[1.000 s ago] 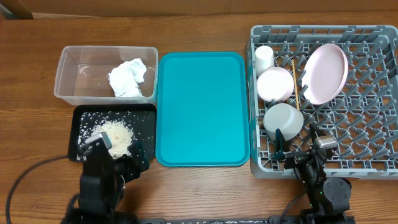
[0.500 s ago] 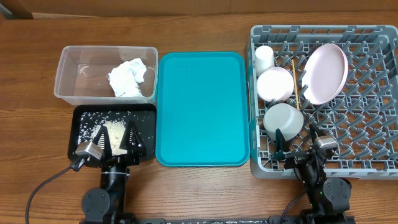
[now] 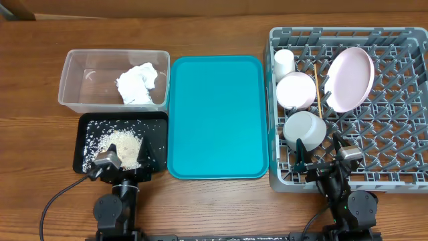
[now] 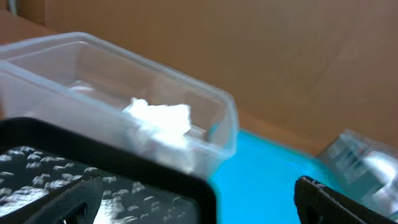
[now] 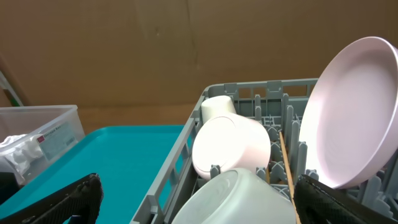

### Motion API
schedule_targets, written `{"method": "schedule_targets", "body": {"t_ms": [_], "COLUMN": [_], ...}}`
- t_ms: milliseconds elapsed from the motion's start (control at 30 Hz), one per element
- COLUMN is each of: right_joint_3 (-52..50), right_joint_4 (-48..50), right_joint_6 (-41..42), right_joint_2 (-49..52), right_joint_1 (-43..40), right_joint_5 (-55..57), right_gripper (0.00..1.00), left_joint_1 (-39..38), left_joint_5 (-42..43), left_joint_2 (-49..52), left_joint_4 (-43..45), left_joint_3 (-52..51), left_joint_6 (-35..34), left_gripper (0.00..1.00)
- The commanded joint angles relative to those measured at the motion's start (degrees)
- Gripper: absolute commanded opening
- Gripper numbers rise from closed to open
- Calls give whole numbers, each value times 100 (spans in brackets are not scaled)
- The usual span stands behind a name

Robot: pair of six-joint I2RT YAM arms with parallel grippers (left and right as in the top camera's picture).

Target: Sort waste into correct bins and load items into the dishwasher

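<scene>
The clear tub holds the crumpled white tissue; both also show in the left wrist view, the tub and the tissue. The black tray holds a pile of rice. The grey rack holds the cup, a pink bowl, a grey bowl, the plate on edge and a chopstick. My left gripper is open and empty at the black tray's front edge. My right gripper is open and empty at the rack's front, just before the grey bowl. No red wrapper is in view.
A flat teal tray lies between the bins and the rack, and shows in both wrist views. The table is brown wood. A brown wall rises behind it.
My left arm was already at the black tray's front and has now moved slightly farther in and down. The right arm has not moved.
</scene>
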Motion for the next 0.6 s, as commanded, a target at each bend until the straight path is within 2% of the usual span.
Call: {"method": "schedule_targets", "body": {"t_ms": [0, 133, 567], "right_joint_3": [-57, -57, -57], "right_joint_4": [20, 20, 20], "right_joint_6": [20, 22, 22], "right_joint_2": [-68, -68, -68], "right_joint_1": [-11, -11, -11], "right_joint_5": [52, 55, 52], "right_gripper": [100, 100, 100], "left_joint_1": [70, 68, -354], "left_joint_5": [254, 240, 131], "left_joint_2": [-72, -72, -72], "left_joint_4": [7, 4, 2], "left_joint_3": [-22, -22, -22], "left_joint_6": [1720, 2483, 2371], "left_gripper": [100, 100, 100]}}
